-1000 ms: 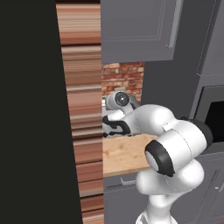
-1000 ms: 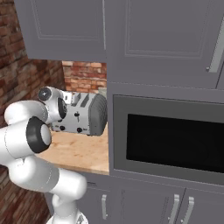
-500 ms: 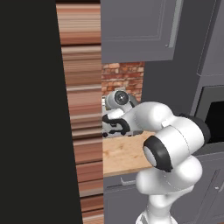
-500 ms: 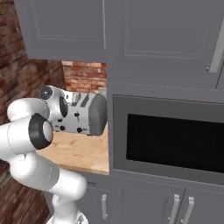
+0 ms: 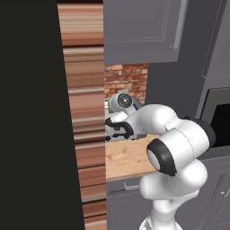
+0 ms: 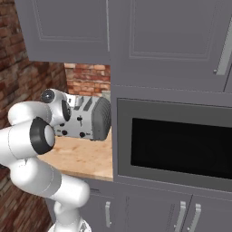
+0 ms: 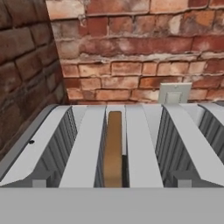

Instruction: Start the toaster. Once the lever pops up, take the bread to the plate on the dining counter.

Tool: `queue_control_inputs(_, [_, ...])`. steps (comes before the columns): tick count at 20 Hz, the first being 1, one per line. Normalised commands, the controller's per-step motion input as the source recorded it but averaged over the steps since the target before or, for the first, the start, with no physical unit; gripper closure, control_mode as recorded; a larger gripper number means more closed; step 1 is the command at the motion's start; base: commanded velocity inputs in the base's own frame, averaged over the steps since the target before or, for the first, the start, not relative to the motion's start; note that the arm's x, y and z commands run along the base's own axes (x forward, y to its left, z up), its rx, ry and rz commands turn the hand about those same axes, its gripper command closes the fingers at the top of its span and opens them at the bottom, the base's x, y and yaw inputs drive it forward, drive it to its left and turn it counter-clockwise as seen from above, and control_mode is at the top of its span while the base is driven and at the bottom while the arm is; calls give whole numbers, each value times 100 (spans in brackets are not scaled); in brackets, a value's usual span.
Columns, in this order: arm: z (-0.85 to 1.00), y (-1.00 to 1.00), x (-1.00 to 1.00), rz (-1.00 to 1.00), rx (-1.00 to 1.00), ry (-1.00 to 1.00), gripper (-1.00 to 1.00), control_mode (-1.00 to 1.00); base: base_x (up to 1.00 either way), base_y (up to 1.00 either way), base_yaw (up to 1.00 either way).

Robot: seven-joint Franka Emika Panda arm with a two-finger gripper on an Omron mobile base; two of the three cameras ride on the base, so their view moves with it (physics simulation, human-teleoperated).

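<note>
toaster: your silver toaster (image 6: 88, 118) sits on the wooden bench (image 6: 84, 156) in the brick corner, right next to the black microwave (image 6: 181, 145). From the right base view you can see its front knobs and levers, partly behind the arm.
bread: the brown slice (image 7: 113, 146) stands on edge down in one of the toaster's top slots (image 7: 114, 144); from the hand view you're looking straight along it, with only its top edge showing.
tool: it's open. In the hand view you get both fingertips at the bottom left and right, wide apart, and in the left base view the hand (image 5: 120, 129) is just a dark lump by the toaster.
arm: reaching in under the grey upper cabinets (image 6: 136, 41), wrist right at the toaster.
wall: red brick (image 7: 131, 48) behind, with a small white outlet plate (image 7: 174, 93) just past the toaster.
</note>
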Motion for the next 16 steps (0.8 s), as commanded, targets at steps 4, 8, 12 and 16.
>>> queue_control_inputs(4, [-3,0,0,-3,0,0,-100,-100,0,0,0])
queue_control_inputs(8, [0,0,0,-1,0,0,-100,-100,0,0,0])
queue_control_inputs(12, [0,0,0,-1,0,0,-100,-100,0,0,0])
queue_control_inputs(16, [0,0,0,-2,0,0,-100,-100,0,0,0])
